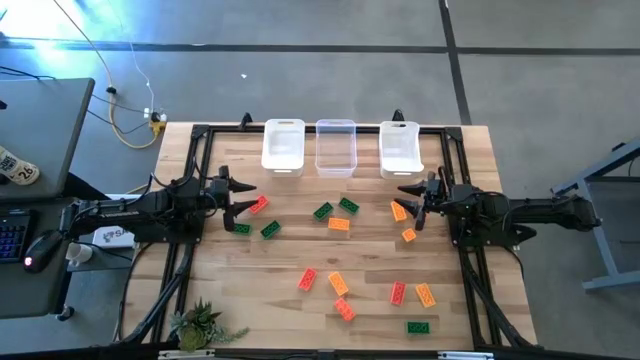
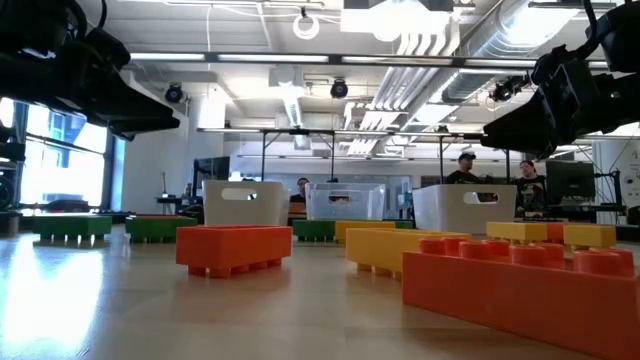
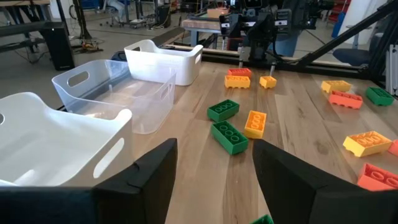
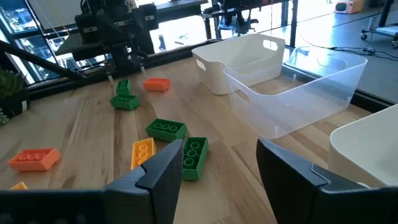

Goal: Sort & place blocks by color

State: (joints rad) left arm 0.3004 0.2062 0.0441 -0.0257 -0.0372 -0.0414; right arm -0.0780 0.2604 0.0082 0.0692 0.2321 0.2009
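Nothing sorted yet: blocks (image 1: 339, 224) all lying loose on table (image 1: 300, 320), bins (image 1: 336, 147) sitting empty. Left gripper (image 1: 243, 198) & right gripper (image 1: 417, 200) both hovering wide open, holding nothing.

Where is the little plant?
In the high view, the plant sits at the table's near left corner, in front of the left arm, far from the bins.

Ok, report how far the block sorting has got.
Nothing is sorted yet: the three bins look empty. Nothing is in hand; the left gripper and right gripper are open, above the table. All the blocks remain scattered on the table.
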